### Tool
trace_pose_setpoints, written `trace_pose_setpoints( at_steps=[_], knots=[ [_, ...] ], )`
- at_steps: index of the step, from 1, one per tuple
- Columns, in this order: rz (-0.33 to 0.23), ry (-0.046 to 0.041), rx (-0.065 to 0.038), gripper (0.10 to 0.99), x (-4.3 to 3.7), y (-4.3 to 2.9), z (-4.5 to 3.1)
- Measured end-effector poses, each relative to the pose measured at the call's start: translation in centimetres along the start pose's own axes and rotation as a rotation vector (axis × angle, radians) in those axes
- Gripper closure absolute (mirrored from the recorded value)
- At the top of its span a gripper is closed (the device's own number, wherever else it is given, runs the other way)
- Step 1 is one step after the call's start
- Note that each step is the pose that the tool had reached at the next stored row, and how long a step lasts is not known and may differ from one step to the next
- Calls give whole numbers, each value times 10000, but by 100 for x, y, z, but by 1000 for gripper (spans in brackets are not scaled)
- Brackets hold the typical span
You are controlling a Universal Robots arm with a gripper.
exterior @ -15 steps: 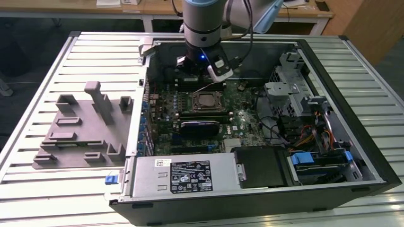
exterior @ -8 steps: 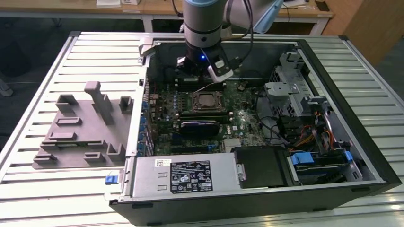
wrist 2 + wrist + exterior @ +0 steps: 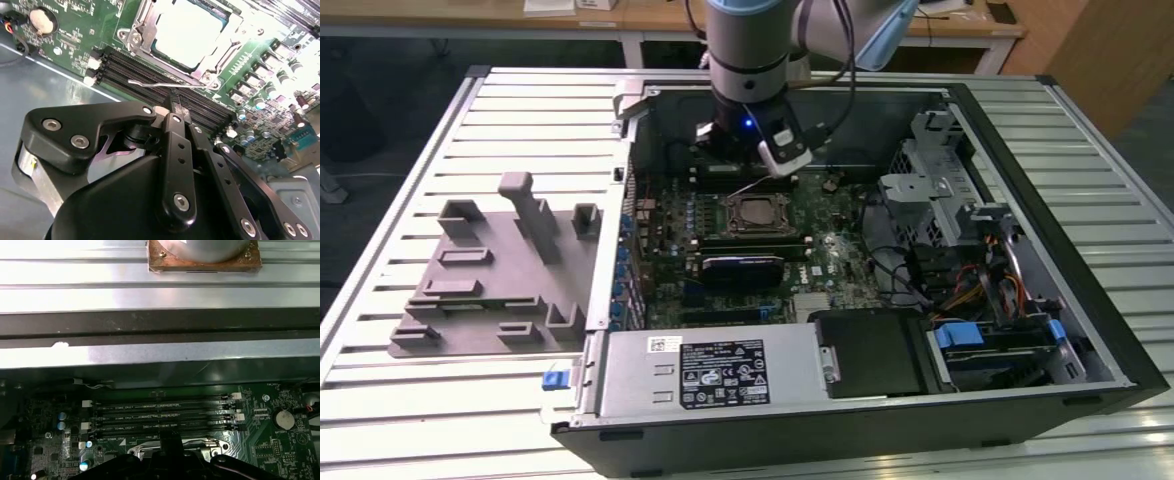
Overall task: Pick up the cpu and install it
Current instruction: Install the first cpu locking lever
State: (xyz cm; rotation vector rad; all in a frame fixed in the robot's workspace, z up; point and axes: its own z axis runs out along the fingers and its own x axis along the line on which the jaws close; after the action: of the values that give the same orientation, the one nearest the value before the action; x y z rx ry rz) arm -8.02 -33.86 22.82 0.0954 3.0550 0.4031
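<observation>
cpu [image 3: 187, 30] sits in socket [image 3: 136, 36]; gripper [image 3: 172, 98] jaws clenched together just beside socket lever [image 3: 150, 83], over memory slots [image 3: 131, 67]

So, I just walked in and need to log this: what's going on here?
A robot arm is working inside the open computer case. The cpu already lies in the motherboard socket. The end effector, shut and holding no chip, sits just above the socket's wire lever, beside the memory slots.

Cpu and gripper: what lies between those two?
In the second wrist view, a thin metal lever lying over rows of black memory slots separates the gripper from the cpu, which sits in its socket.
</observation>
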Motion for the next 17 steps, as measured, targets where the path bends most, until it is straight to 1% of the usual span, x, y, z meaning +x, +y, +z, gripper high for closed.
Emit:
trace_pose_setpoints(
  at_steps=[5, 10, 12, 13, 17],
  knots=[
    [245, -235, 12, 980, 1, -8, 32],
    [451, -419, 32, 980, 2, -18, 69],
    [531, -492, 59, 980, 2, -21, 80],
    [567, -512, 100, 980, 1, -21, 83],
    [609, -537, 204, 980, -3, -21, 89]
  ],
)
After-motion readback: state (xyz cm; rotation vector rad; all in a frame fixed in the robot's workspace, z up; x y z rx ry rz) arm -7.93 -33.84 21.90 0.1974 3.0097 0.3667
